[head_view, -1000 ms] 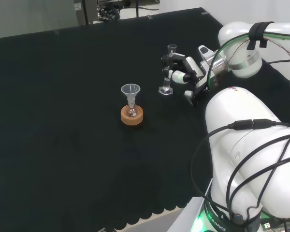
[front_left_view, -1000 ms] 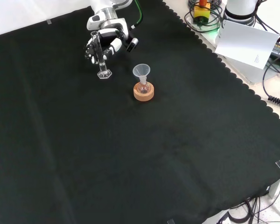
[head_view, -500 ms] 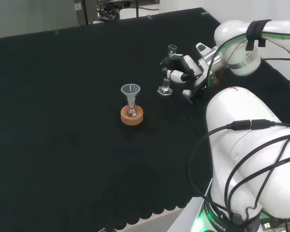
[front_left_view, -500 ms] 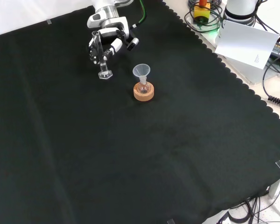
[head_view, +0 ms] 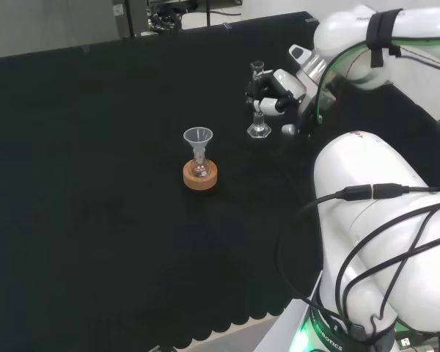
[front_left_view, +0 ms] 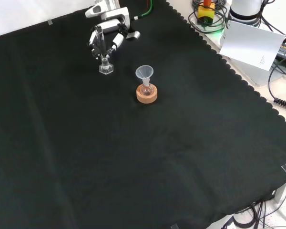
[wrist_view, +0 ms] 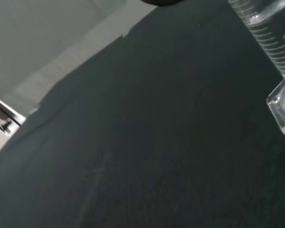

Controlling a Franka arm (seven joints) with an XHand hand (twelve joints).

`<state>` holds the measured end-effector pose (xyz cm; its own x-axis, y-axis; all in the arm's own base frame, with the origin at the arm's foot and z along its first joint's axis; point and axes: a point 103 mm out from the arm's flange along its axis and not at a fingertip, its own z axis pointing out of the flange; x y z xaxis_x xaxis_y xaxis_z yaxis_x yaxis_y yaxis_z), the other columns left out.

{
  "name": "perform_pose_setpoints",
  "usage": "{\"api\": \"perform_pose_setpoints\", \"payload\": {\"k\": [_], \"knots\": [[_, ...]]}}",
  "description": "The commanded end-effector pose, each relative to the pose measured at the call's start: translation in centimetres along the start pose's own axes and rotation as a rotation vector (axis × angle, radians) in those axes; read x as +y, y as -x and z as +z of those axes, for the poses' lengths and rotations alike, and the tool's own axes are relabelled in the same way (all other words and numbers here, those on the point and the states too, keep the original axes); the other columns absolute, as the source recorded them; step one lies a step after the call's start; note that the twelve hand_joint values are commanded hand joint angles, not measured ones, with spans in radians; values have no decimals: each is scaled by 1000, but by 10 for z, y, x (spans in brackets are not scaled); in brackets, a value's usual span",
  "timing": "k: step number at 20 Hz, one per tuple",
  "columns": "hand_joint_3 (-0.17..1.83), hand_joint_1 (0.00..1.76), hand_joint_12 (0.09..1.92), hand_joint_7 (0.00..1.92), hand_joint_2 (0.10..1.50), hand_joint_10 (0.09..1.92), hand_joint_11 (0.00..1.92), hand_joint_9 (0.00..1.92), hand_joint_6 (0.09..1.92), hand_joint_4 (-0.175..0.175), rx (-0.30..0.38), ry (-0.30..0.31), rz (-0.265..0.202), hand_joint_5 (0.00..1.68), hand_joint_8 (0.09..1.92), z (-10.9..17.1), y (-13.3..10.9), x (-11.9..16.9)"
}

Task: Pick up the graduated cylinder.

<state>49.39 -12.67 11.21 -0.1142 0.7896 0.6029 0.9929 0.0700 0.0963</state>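
Observation:
The graduated cylinder (head_view: 258, 110) is a slim clear glass tube on a hexagonal foot. It hangs upright just above the black cloth, held in my hand (head_view: 273, 94), whose fingers are curled round its upper part. In the front view the hand (front_left_view: 106, 38) grips the cylinder (front_left_view: 104, 63) near the top left of the cloth. The wrist view shows the cylinder's marked tube and foot (wrist_view: 281, 80) close up against the cloth.
A clear funnel (head_view: 198, 137) stands in a small flask on a cork ring (head_view: 200, 175), left of the cylinder in the head view; the front view has the cork ring (front_left_view: 147, 94) lower right of it. Black cloth (front_left_view: 148, 157) stretches wide around.
The hand has risen with the cylinder, lifting its foot off the cloth, and the arm's upper link has swung up. The funnel and cork ring have stayed put.

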Motion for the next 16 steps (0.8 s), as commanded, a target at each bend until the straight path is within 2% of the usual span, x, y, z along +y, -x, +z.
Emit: {"api": "perform_pose_setpoints", "payload": {"k": [1,2,4,16], "knots": [[-8,1251,773,1036,1098,148,1169,1354,1004,-81,-92,-87,-20,1036,874,-22,-14,-12],[-10,1248,771,1045,1094,145,1172,1359,1002,-55,-98,-97,-21,1050,842,-26,-17,-15],[-12,1248,762,1063,1087,134,1179,1370,987,-33,-111,-119,-24,1070,799,-32,-22,-20],[-14,1247,757,1078,1083,127,1190,1382,974,-15,-178,-245,-34,1077,778,-52,-55,-59]]}}
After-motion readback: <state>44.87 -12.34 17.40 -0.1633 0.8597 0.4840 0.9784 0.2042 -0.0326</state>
